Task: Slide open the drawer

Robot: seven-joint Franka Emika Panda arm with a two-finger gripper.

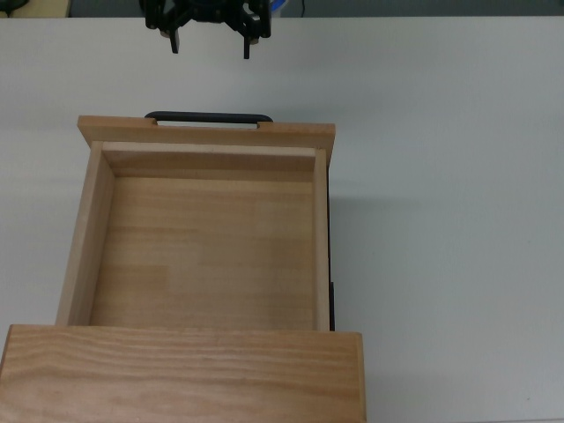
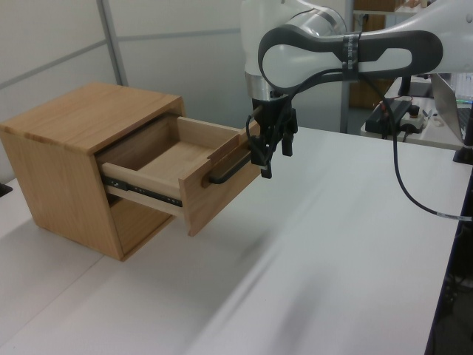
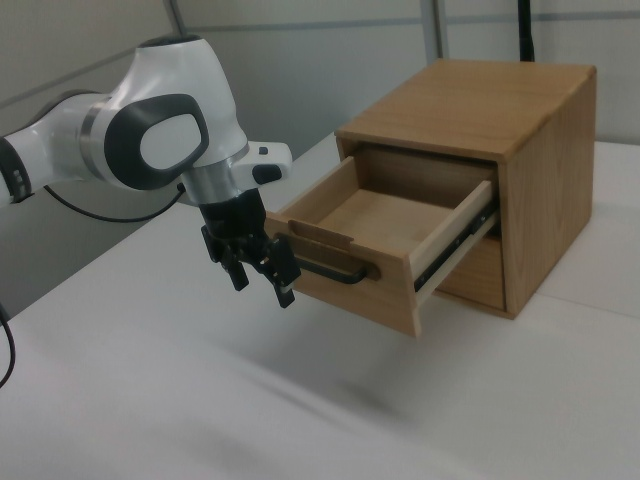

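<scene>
Well, the drawer [image 1: 207, 238] sits pulled far out of the cabinet [image 2: 70, 148]; the top and side views show its bare floor. Side views show the gripper [image 3: 260, 274], jaws spread wide, holding nothing, just off the handle [image 3: 335, 272].

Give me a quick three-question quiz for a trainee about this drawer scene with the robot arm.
1. True or false: the tool is clamped on the drawer's black handle.
2. Multiple choice: what lies inside the drawer? A) a cup B) nothing visible C) a cloth
3. Short answer: in the top view, on which side of the drawer's front panel does the tool hover, toward the picture's top or bottom?

Key
1. False: the tool is open and clear of the handle, with bare table between them.
2. B.
3. Toward the top, beyond the handle, away from the cabinet.
</scene>
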